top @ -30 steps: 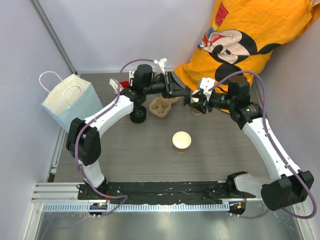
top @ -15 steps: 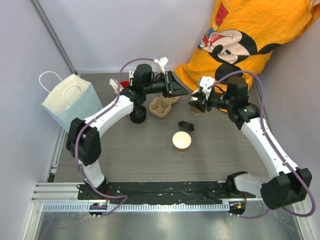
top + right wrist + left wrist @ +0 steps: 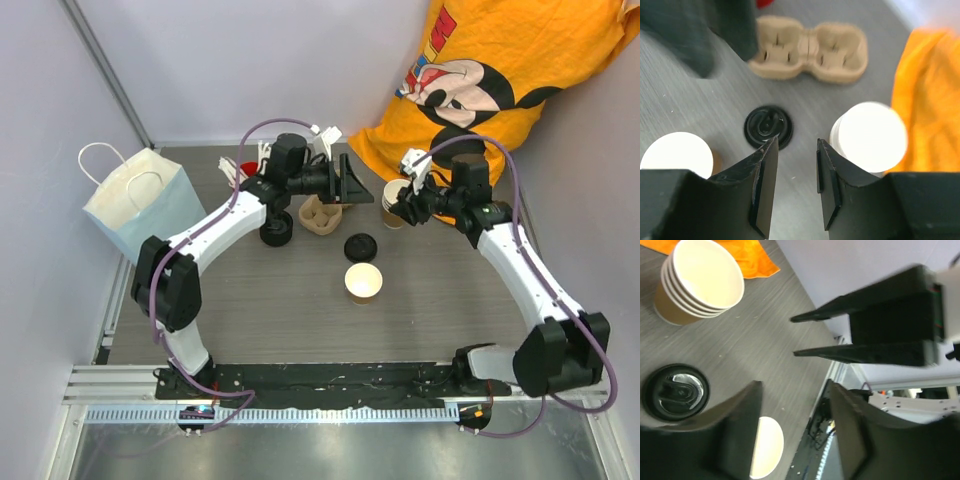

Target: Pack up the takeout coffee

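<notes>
The takeout coffee cup (image 3: 363,283), brown kraft with a white inside, stands open-topped mid-table and shows in part in the wrist views (image 3: 766,446) (image 3: 675,155). Its black lid (image 3: 360,246) lies flat on the table just behind it (image 3: 675,392) (image 3: 767,126). My left gripper (image 3: 357,184) hovers above and behind the lid, open (image 3: 795,427), with nothing between its fingers. My right gripper (image 3: 400,208) hangs to the right of the lid, beside the stacked cups, open (image 3: 796,146) and holding nothing.
Several stacked kraft cups (image 3: 393,197) stand by the orange cloth (image 3: 480,70). The pulp cup-carrier tray (image 3: 320,213), a stack of black lids (image 3: 276,231) and a red cup of white sticks (image 3: 245,168) sit at the back left. A pale blue paper bag (image 3: 140,205) stands far left.
The black lid left the spot where the two grippers met and dropped flat onto the table. My left gripper opened wider, and my right gripper drew back to the right.
</notes>
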`<state>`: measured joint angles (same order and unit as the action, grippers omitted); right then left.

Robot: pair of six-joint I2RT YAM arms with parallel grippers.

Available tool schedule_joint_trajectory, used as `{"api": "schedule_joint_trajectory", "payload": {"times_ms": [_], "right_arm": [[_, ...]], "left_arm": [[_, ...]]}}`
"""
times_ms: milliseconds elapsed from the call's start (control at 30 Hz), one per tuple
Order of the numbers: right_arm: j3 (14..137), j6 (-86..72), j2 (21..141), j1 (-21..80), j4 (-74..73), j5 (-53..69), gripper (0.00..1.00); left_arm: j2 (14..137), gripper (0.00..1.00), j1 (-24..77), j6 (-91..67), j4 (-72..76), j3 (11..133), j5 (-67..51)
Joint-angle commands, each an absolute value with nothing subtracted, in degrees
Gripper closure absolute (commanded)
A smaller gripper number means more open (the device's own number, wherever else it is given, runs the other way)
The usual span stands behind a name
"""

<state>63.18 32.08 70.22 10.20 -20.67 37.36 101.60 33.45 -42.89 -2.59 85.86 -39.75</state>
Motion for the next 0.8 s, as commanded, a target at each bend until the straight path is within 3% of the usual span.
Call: {"api": "schedule_joint_trajectory", "payload": {"times_ms": [0,300,567,767], "right_arm": [[62.14,25.69,75.67,9.76,-22.68,34.1,0.58],[66.97,21.71,82.79,11.68,-25.13,34.1,0.54],[75.57,24.96,90.59,14.41,-31.71,32.08,0.54],[80.33,27.51,97.64,14.94,-35.06,31.91,0.57]], "left_arm": [[97.3,0.36,32.61,-36.22,-4.66,84.12,-38.76],[92.99,0.01,29.01,-26.55,-13.61,84.9,-33.93],[85.88,0.0,25.84,-12.67,-24.16,86.31,-27.69],[78.24,0.0,24.35,-6.42,-21.63,76.57,-26.28]]}}
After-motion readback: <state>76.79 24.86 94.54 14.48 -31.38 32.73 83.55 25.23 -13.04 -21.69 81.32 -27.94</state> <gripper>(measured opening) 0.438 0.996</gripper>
